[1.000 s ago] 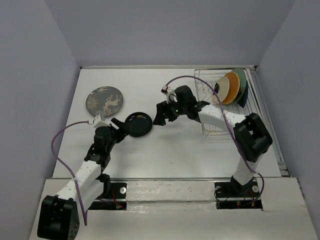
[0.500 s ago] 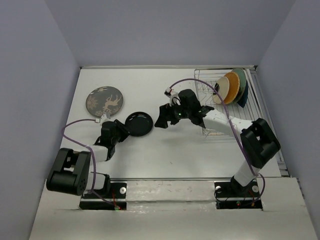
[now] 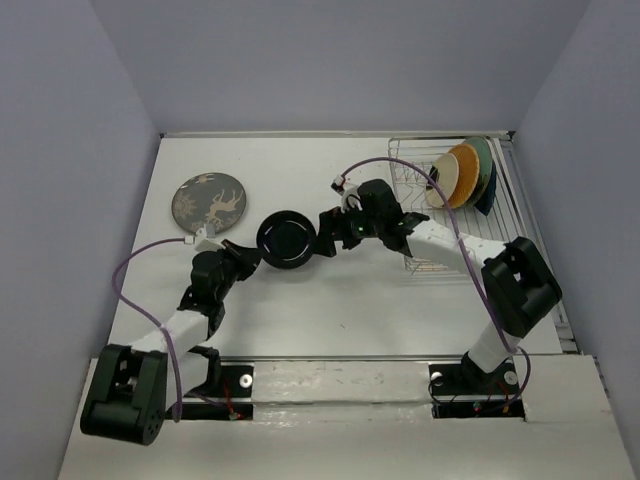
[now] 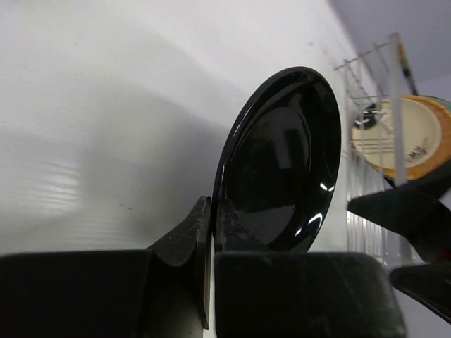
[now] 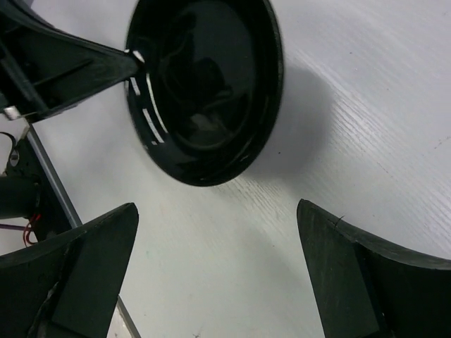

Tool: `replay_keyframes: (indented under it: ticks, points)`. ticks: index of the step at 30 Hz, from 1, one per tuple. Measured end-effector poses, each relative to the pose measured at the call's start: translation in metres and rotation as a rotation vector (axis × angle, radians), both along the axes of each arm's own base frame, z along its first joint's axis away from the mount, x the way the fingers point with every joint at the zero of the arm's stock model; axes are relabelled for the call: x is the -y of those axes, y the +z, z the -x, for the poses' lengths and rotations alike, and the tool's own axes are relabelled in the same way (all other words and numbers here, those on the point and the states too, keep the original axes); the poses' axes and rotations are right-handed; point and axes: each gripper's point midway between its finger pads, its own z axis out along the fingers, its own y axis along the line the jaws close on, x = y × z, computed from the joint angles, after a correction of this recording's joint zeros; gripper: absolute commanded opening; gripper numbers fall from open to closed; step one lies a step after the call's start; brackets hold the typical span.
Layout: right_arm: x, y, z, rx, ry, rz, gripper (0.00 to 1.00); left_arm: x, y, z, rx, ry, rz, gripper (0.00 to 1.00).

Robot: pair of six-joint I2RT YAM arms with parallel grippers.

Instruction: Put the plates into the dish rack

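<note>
My left gripper [image 3: 251,257] is shut on the near-left rim of the glossy black plate [image 3: 287,240], which is held nearly level above the table. The left wrist view shows the plate [image 4: 282,162] only a little tilted, its rim pinched in the left gripper [image 4: 213,204]. My right gripper [image 3: 322,239] is open just right of the plate. Seen from the right wrist, the plate [image 5: 204,84] faces the wide-open right gripper [image 5: 215,218], clear of both fingers. The dish rack [image 3: 408,160] stands at the back right.
A grey-brown patterned plate [image 3: 208,203] lies flat at the back left. In the rack stand a cream plate [image 3: 444,182], an orange plate [image 3: 466,172], a teal plate [image 3: 484,158] and a dark blue one [image 3: 491,196]. The right arm stretches between rack and black plate.
The left gripper closed on the black plate's rim and lifted it up off the table, carrying it slightly right. The right gripper stayed close by and opened a little wider.
</note>
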Motion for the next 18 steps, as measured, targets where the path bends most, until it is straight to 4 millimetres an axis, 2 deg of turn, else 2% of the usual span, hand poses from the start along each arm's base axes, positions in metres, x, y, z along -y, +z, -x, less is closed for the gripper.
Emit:
replay_keyframes:
  ticks: [3,8,11,12,13,14,15,18]
  points:
    - [0.007,-0.002,-0.002,-0.011,0.0,0.029,1.0,0.006,0.029,0.008,0.099,-0.044,0.024,0.06]
    - [0.005,0.006,-0.001,-0.028,0.028,0.012,0.97,0.017,0.069,0.025,0.234,-0.128,0.053,0.06]
    - [-0.001,0.013,0.008,-0.066,0.066,-0.032,0.75,0.022,0.076,0.033,0.256,-0.168,0.055,0.06]
    - [-0.002,0.015,0.011,-0.078,0.075,-0.043,0.5,0.023,0.076,0.035,0.252,-0.181,0.056,0.06]
    - [-0.004,0.017,0.012,-0.088,0.08,-0.055,0.33,0.025,0.076,0.037,0.25,-0.19,0.056,0.06]
    - [-0.005,0.018,0.013,-0.096,0.082,-0.063,0.16,0.026,0.075,0.04,0.246,-0.204,0.057,0.1]
    - [-0.007,0.02,0.015,-0.117,0.081,-0.077,0.07,0.028,0.074,0.042,0.239,-0.219,0.054,0.27]
    - [-0.009,0.025,0.018,-0.148,0.076,-0.1,0.07,0.028,0.071,0.045,0.217,-0.236,0.031,0.52]
